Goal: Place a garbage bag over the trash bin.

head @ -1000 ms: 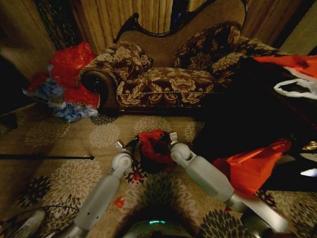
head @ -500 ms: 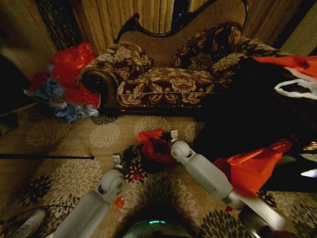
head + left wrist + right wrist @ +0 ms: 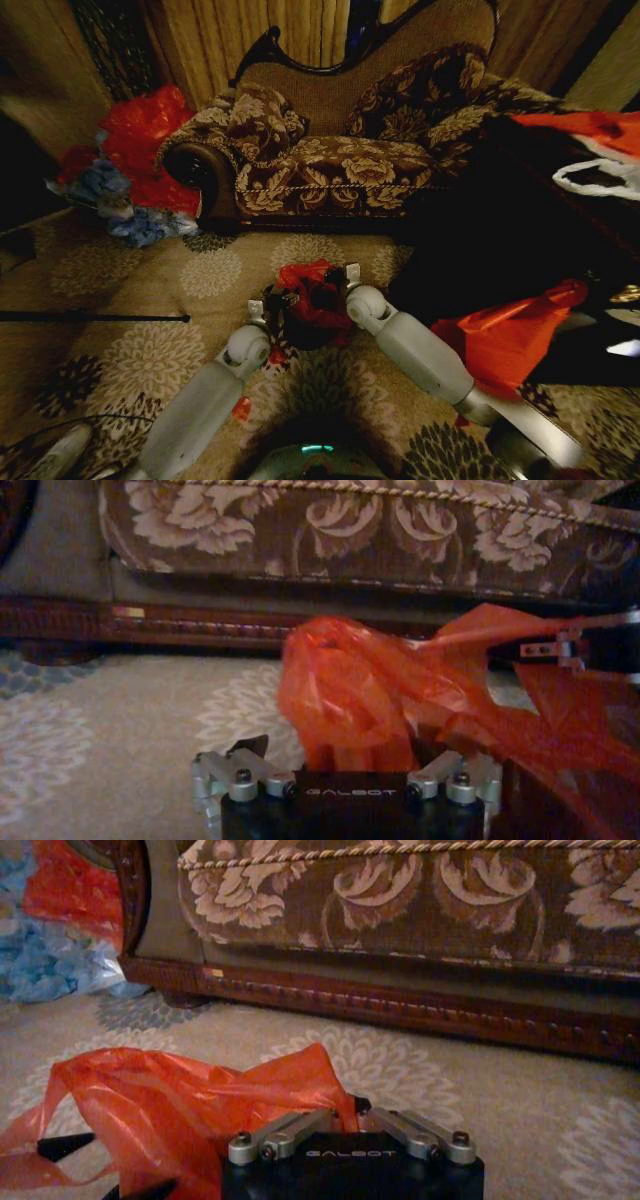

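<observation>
Since half a second ago the left arm has swung back in, bringing the left tool [image 3: 283, 298] up against the near-left side of the garbage bag [image 3: 312, 290]; the right arm has barely shifted.

Behind both tools stands the floral sofa [image 3: 330, 160], with the patterned carpet [image 3: 150, 290] under everything. Between the two tools sits the trash bin [image 3: 305, 335], a low black cylinder almost hidden by the bag bunched on top of it. The right tool [image 3: 344, 1121] has its fingers pinched shut on a fold of the bag. In the left wrist view the left tool [image 3: 345, 769] has red film rising between its fingers, but they are open, not clamped.

Thin, glossy and crinkled, the film looks slippery: uneven pulls could tear it, slip a grip, or tip the light bin.
</observation>
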{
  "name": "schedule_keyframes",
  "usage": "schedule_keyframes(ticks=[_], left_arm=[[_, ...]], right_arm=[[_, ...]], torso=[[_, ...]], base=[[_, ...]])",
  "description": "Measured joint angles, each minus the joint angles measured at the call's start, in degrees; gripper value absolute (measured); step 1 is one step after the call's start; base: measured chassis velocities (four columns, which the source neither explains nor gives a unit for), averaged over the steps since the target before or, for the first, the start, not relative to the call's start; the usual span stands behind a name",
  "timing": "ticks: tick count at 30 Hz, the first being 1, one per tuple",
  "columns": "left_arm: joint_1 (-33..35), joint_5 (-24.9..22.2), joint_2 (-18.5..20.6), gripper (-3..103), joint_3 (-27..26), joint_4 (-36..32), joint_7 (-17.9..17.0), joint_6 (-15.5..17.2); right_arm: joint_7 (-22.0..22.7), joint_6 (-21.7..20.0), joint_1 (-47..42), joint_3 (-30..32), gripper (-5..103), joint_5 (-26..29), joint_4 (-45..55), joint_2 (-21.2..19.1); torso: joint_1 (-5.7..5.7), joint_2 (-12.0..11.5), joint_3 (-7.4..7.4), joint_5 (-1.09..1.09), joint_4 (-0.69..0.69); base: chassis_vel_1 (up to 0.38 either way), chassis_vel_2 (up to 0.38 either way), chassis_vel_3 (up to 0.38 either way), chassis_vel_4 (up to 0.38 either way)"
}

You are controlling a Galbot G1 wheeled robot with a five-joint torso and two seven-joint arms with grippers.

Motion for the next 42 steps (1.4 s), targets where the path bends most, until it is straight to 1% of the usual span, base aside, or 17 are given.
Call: schedule_keyframes(ticks=[2,3,6,7,10,13,15,17,18,21,22,27,28,29,31,34,42], left_arm=[[-1.42,0.08,-1.4,90,1.06,1.53,0.11,-0.48],[-1.42,0.08,-1.4,90,1.06,1.53,0.11,-0.48],[-2.33,0.13,-2.54,78,1.66,2.46,-0.04,-0.49],[-2.33,0.13,-2.54,78,1.66,2.46,-0.04,-0.49],[-2.91,0.23,-2.97,66,1.72,3.0,-0.82,0.05],[-3.03,0.18,-2.95,58,1.61,3.23,-1.04,0.09],[-2.99,0.11,-2.9,58,1.53,3.16,-1.15,0.09],[-2.48,-0.04,-2.61,50,1.36,2.38,-1.3,0.1],[-2.48,-0.04,-2.61,50,1.36,2.38,-1.3,0.1],[-1.19,-0.19,-2.05,38,1.0,1.38,-1.45,0.11],[-1.19,-0.19,-2.05,38,1.0,1.38,-1.45,0.11],[0.67,-0.4,-1.57,22,-0.4,-0.63,-2.13,0.19],[1.18,-0.4,-1.33,22,-0.88,-1.15,-2.23,0.22],[1.89,-0.4,-0.93,14,-1.66,-2.08,-2.43,0.3],[2.37,-0.46,-0.62,14,-2.19,-2.74,-2.62,0.41],[4.15,-0.73,0.79,3,-3.84,-5.37,-3.32,0.55],[7.44,-1.8,3.0,0,-6.29,-12.26,-5.77,1.49]], right_arm=[[-0.14,0.16,0.0,-0.09,0,-0.01,0.0,-0.21],[-0.14,0.16,0.0,-0.09,0,-0.01,0.0,-0.21],[-0.45,0.32,-0.09,-0.07,0,-0.18,-0.27,-0.25],[-0.45,0.32,-0.09,-0.07,0,-0.18,-0.27,-0.25],[-0.47,0.39,-0.25,0.03,0,-0.33,-0.55,0.0],[-0.46,0.48,-0.28,0.23,0,-0.37,-0.83,0.17],[-0.45,0.51,-0.28,0.28,0,-0.38,-0.93,0.16],[-0.44,0.55,-0.3,0.42,0,-0.38,-1.01,0.02],[-0.44,0.55,-0.3,0.42,0,-0.38,-1.01,0.02],[-0.36,0.67,-0.4,0.63,0,-0.37,-0.95,-0.3],[-0.36,0.67,-0.4,0.63,0,-0.37,-0.95,-0.3],[-0.19,0.8,-0.76,1.02,0,-0.4,-0.83,-0.65],[-0.17,0.84,-0.9,1.1,0,-0.43,-0.73,-0.8],[-0.15,0.87,-1.1,1.19,0,-0.46,-0.51,-1.04],[-0.11,0.9,-1.25,1.26,0,-0.51,-0.36,-1.21],[0.05,1.05,-1.75,1.32,0,-0.78,0.23,-1.69],[0.21,1.73,-2.21,1.27,0,-2.01,1.16,-1.89]], torso=[[0.0,0.0,0.0,0.0,-0.01],[0.0,0.0,0.0,0.0,-0.01],[0.0,0.0,0.0,-0.01,0.0],[0.0,0.0,0.0,-0.01,0.0],[0.0,0.0,0.0,0.0,0.0],[0.0,0.0,0.0,-0.01,0.0],[0.0,0.0,0.0,-0.01,0.0],[0.0,0.0,0.0,0.0,0.0],[0.0,0.0,0.0,0.0,0.0],[0.0,0.0,0.0,-0.01,0.0],[0.0,0.0,0.0,-0.01,0.0],[0.0,0.0,0.0,-0.01,0.0],[0.0,0.0,0.0,-0.01,0.0],[0.0,0.0,0.0,-0.01,0.0],[0.0,0.0,0.0,-0.01,0.0],[-0.01,0.0,0.0,-0.02,0.0],[-0.01,0.0,-0.01,0.0,-0.01]], base=[[0.0,0.0,0.0,0.0],[0.0,0.0,0.0,0.0],[0.0,0.0,0.0,0.0],[0.0,0.0,0.0,0.0],[0.0,0.0,0.0,0.0],[0.0,0.0,0.0,0.0],[0.0,0.0,0.0,0.0],[0.0,0.0,0.0,0.0],[0.0,0.0,0.0,0.0],[0.0,0.0,0.0,0.0],[0.0,0.0,0.0,0.0],[0.0,0.0,0.0,0.0],[0.0,0.0,0.0,0.0],[0.0,0.0,0.0,0.0],[0.0,0.0,0.0,0.0],[0.0,0.0,0.0,0.0],[0.0,0.0,0.0,0.0]])
